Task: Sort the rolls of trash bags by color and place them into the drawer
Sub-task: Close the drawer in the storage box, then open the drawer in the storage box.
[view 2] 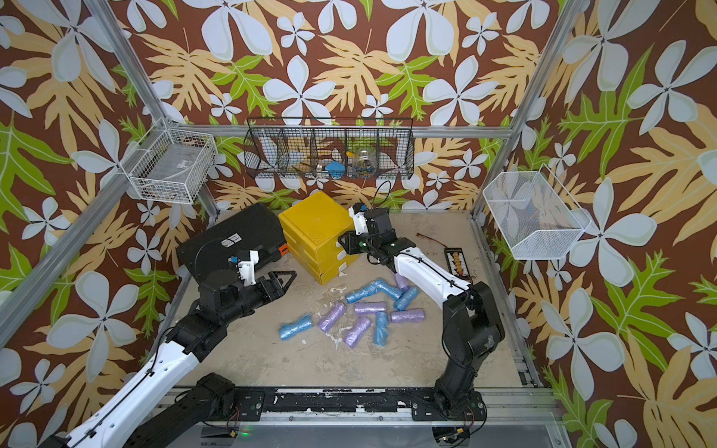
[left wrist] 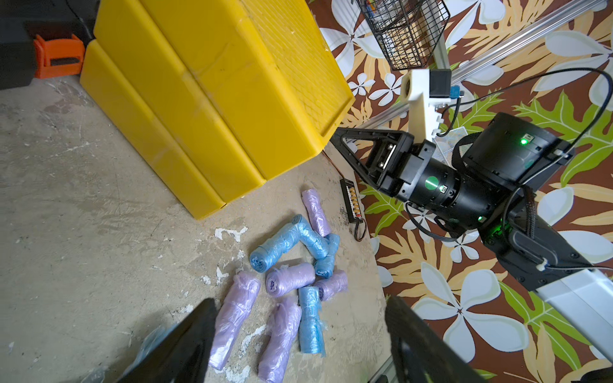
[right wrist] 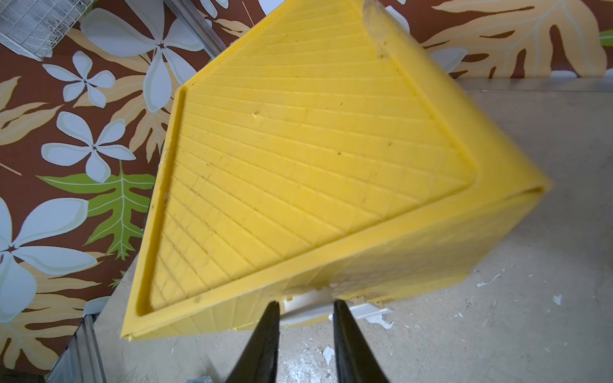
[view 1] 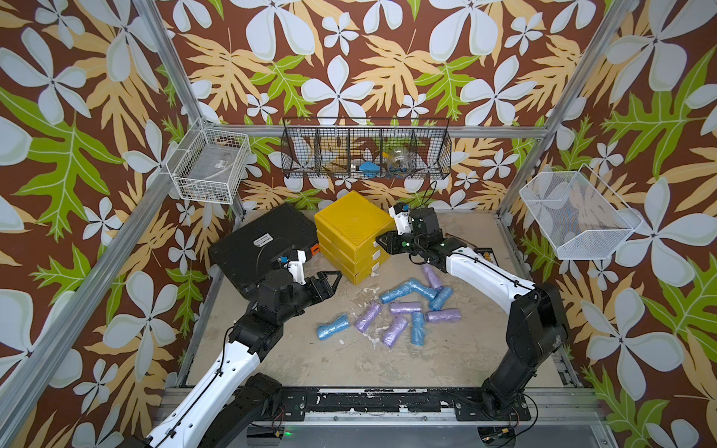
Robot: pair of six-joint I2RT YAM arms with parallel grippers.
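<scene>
As seen in both top views, got the rolls of trash bags (view 1: 405,307) all lying loose on the desk (view 1: 310,364), right in front of the yellow drawer unit (view 1: 351,221). Counted five blue and five lilac, mostly bunched together and touching. Can spot one blue roll (view 1: 333,327) off on its own, on the left arm's side of the bunch. Looks like all three drawers pushed in flush.

Got the right tool (right wrist: 304,302) up at the top drawer (right wrist: 381,262), jaws narrowed at its white handle (right wrist: 308,310), easiest to check from the right wrist view. Hard to say how firm, or if there's any grip yet, but looks like a finger on either side.

Got the left tool (view 1: 329,276) hanging above bare desk between the black case (view 1: 264,236) and the drawer unit, jaws spread wide, gripping nothing. Can see lilac and blue rolls between its fingers (left wrist: 195,335) in the left wrist view.

Other stuff around: orange latch (left wrist: 58,56) on the case, small black connector strip (view 2: 458,265) near the desk's right edge, black wire basket (view 1: 366,149) on the back wall, white wire baskets (view 1: 209,166) on the side walls.
</scene>
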